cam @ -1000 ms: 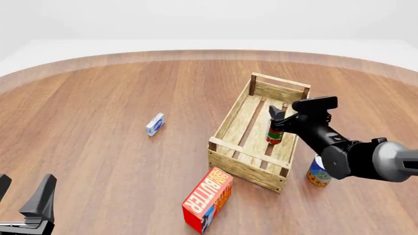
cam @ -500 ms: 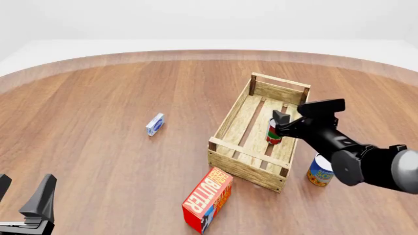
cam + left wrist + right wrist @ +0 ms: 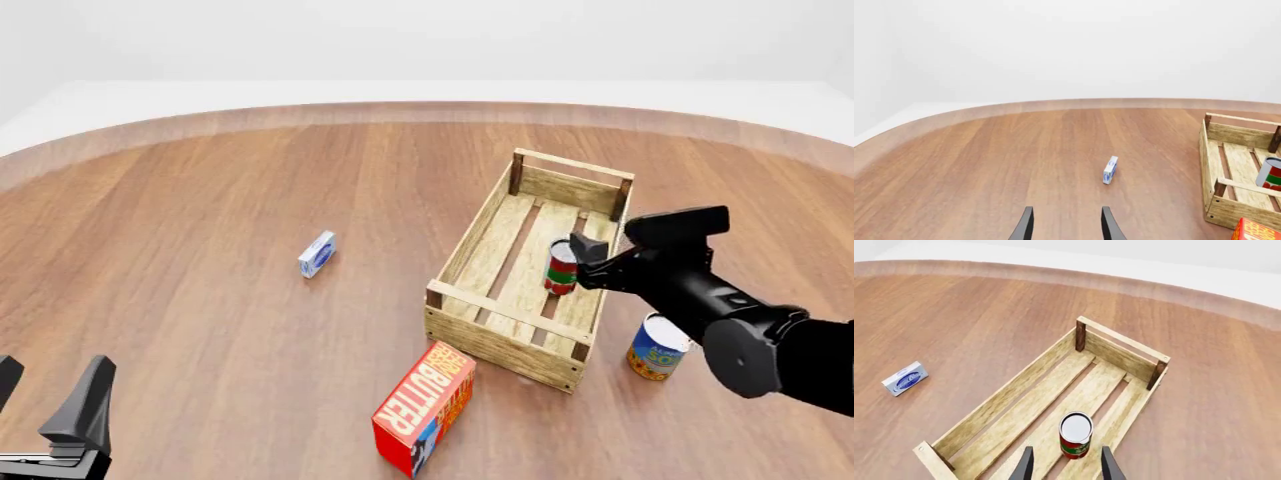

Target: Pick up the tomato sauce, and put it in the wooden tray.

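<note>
The tomato sauce [image 3: 562, 267], a small can with a red, white and green label, stands upright on the slats inside the wooden tray [image 3: 470, 240]. It also shows in the right wrist view [image 3: 1075, 435] and at the edge of the left wrist view [image 3: 1270, 173]. My right gripper [image 3: 589, 257] is open and empty, just right of the can and a little above it, not touching. In the right wrist view the open gripper [image 3: 1066, 460] frames the can from behind. My left gripper [image 3: 51, 405] is open and empty at the near left, far from the tray [image 3: 1211, 150].
A red butter box [image 3: 424, 407] stands just in front of the tray's near end. A blue-and-yellow can [image 3: 654, 348] stands right of the tray, under my right arm. A small blue-and-white box [image 3: 316, 254] lies left of the tray on the wood table.
My right gripper has let go of the tomato sauce and drawn back to the right. The can stays standing in the tray. The left arm has not moved.
</note>
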Robot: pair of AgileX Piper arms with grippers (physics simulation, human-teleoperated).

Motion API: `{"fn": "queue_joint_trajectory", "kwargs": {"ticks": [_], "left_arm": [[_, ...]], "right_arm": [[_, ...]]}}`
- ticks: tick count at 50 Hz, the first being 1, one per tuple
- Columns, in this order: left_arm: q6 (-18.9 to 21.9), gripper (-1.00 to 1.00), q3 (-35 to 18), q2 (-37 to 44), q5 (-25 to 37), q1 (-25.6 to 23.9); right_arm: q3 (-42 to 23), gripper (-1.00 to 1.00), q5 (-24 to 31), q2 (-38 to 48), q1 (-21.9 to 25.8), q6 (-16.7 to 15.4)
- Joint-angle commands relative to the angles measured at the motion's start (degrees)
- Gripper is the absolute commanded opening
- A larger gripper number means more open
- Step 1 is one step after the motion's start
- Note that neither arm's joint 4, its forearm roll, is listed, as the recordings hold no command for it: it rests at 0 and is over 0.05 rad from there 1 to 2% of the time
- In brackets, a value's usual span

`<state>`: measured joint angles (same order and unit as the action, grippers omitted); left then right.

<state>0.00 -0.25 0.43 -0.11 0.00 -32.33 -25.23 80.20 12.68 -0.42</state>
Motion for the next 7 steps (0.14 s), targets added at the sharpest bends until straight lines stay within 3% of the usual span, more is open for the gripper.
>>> {"fn": "queue_joint_trajectory", "kwargs": {"ticks": [1,7], "left_arm": [[0.0,1.0,0.0,0.0,0.0,0.0],[0.0,1.0,0.0,0.0,0.0,0.0]], "right_arm": [[1.57,1.0,2.25,-3.0,-0.21,-0.18],[2.39,1.0,2.67,-3.5,0.28,-0.04]]}}
